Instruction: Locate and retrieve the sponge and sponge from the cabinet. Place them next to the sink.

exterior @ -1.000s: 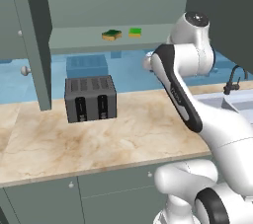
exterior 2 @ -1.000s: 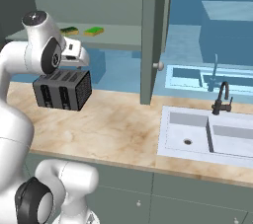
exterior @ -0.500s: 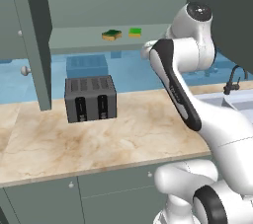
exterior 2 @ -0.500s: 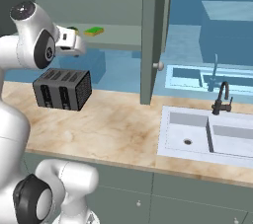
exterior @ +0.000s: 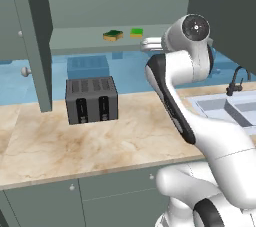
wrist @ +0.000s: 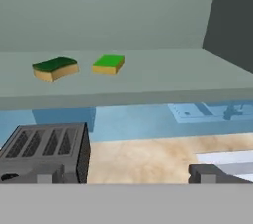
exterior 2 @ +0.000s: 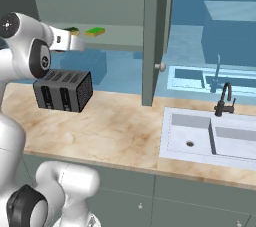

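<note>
Partly cut off, gripper [wrist: 126, 173] fingertips spread wide, empty; both sponges [wrist: 56, 68] on cabinet [wrist: 148, 77] shelf.

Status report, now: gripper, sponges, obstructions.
Gripper open, empty, short of the cabinet shelf. Both sponges on it, apart: dark-topped sponge and bright green sponge. Toaster sits below; path looks unobstructed.

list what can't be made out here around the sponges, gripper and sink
- Gripper: in the hand view just the two dark tips show, set wide apart; their lower parts are cut by the bottom.
- Yellow sponge with dark green top and bright green sponge: too small in the base views for surface detail.
- Sink: cut off by the right edge in the left base view.
</note>
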Motion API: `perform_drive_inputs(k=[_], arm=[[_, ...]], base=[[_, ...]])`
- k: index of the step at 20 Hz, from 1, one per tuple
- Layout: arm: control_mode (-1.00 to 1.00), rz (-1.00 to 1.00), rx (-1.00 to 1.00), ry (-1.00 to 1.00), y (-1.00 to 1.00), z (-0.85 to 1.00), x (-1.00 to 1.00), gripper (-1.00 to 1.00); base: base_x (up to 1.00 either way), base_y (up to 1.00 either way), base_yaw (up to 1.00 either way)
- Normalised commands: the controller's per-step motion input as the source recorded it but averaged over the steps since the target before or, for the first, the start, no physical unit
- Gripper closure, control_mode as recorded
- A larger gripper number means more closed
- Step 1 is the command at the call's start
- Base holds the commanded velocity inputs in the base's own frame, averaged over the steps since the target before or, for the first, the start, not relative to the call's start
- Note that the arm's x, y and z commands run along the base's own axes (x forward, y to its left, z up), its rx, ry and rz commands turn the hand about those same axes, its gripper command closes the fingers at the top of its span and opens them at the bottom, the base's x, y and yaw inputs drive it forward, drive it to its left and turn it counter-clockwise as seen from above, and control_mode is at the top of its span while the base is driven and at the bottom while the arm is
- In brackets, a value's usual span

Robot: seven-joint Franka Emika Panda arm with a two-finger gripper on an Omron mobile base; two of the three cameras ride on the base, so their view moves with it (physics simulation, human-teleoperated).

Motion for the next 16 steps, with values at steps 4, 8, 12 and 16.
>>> perform_drive_inputs(k=[4,8,12,16], arm=[[-1.0,-0.07,0.0,-0.08,0.0,0.36,0.0,-1.0],[-1.0,-0.03,0.02,0.02,0.0,0.23,0.16,-1.0],[-1.0,0.0,0.0,0.1,0.0,0.15,0.35,-1.0],[-1.0,0.0,0.0,0.11,0.0,0.09,0.36,-1.0]], base=[[0.0,0.0,0.0],[0.0,0.0,0.0],[0.0,0.0,0.0],[0.0,0.0,0.0]])
